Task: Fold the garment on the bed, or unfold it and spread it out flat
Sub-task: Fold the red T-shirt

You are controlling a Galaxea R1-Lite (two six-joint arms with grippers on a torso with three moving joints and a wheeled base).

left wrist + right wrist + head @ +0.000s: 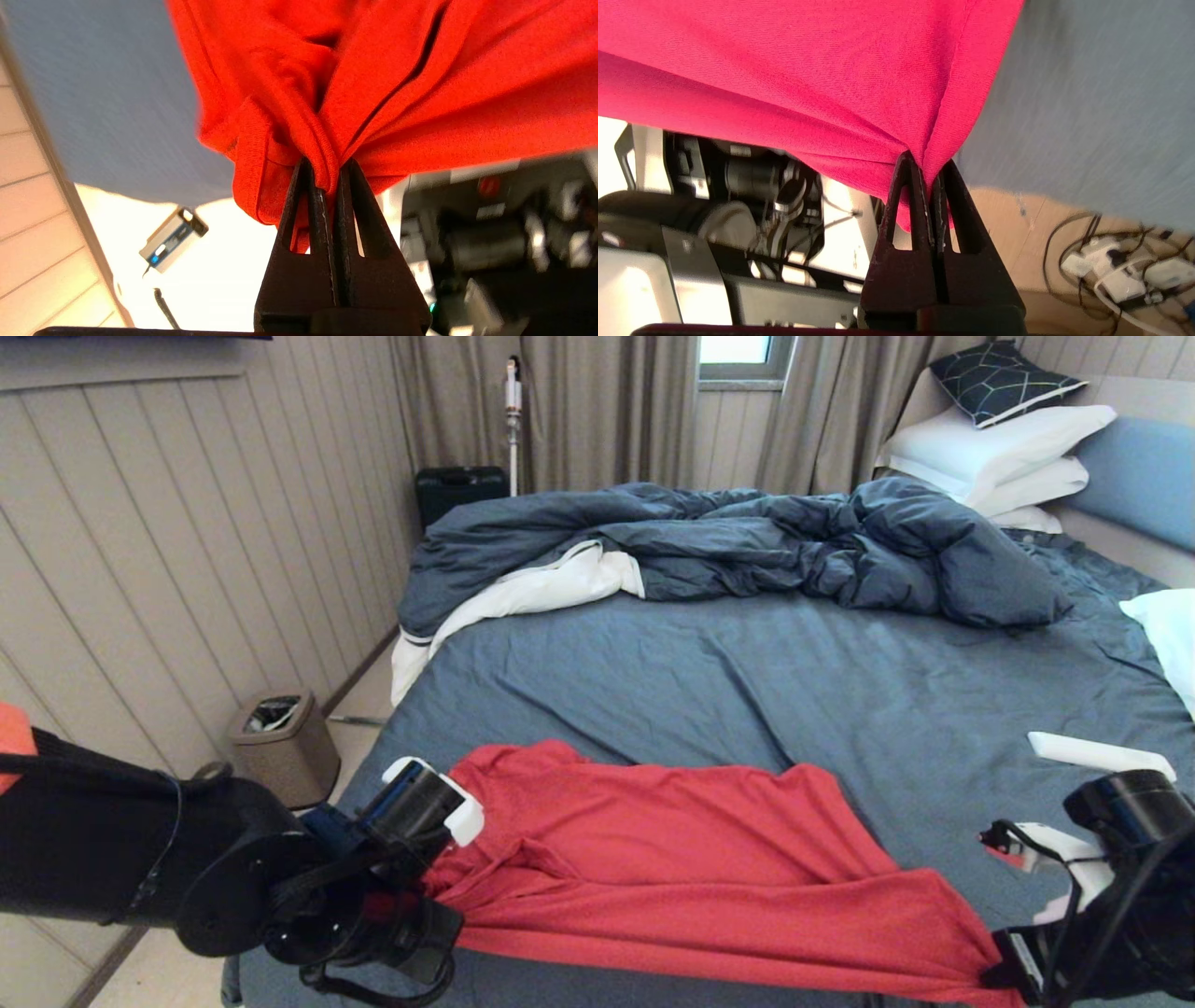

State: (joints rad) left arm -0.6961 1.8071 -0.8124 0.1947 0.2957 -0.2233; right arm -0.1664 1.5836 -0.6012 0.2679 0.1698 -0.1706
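Observation:
The red garment (681,868) hangs stretched between my two grippers over the near edge of the bed (747,681), its far part resting on the blue-grey sheet. No print shows on the side I see. At the lower left, my left gripper (431,887) is shut on a bunched fold of the garment (373,79); the left wrist view shows the cloth pinched at the tips of that gripper (327,175). At the lower right corner, my right gripper (994,975) is shut on a hemmed corner of the garment (808,74), clamped at the tips of the right gripper (930,175).
A rumpled dark blue duvet (747,541) lies across the far half of the bed, stacked white pillows (999,457) at the headboard. A small bin (280,742) stands on the floor by the wall to the left. Cables and a power strip (1111,275) lie on the floor.

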